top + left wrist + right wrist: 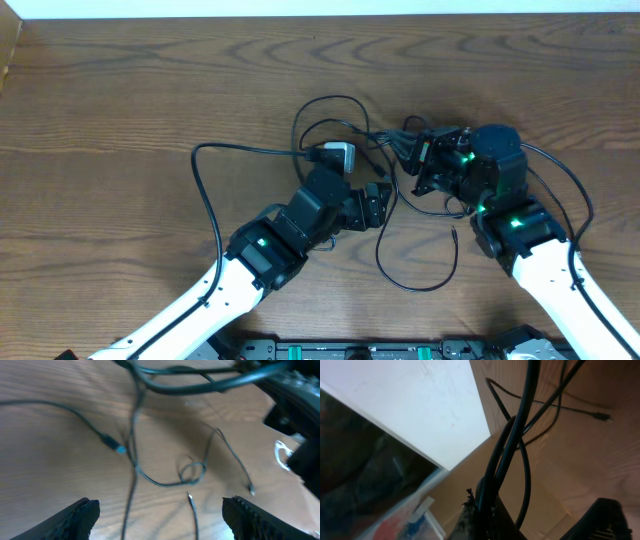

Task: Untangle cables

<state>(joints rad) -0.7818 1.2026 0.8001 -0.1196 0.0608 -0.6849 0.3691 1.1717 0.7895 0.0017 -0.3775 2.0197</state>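
Brown wooden table (120,100): smooth, satin, bold wavy grain. Thin black cables (420,290) wear smooth, faintly shiny plastic sheathing. At seven o'clock, the left arm's white shell (190,303) is glossy plastic. The left gripper (157,517) has black fingers (80,516) of grainy matt plastic

Even, diffuse light covers the brown wood-grain table (120,90); shadows are faint. Left wrist view blurred, thin black cords (107,440) smeared; right wrist view dim at left, near cords unfocused.
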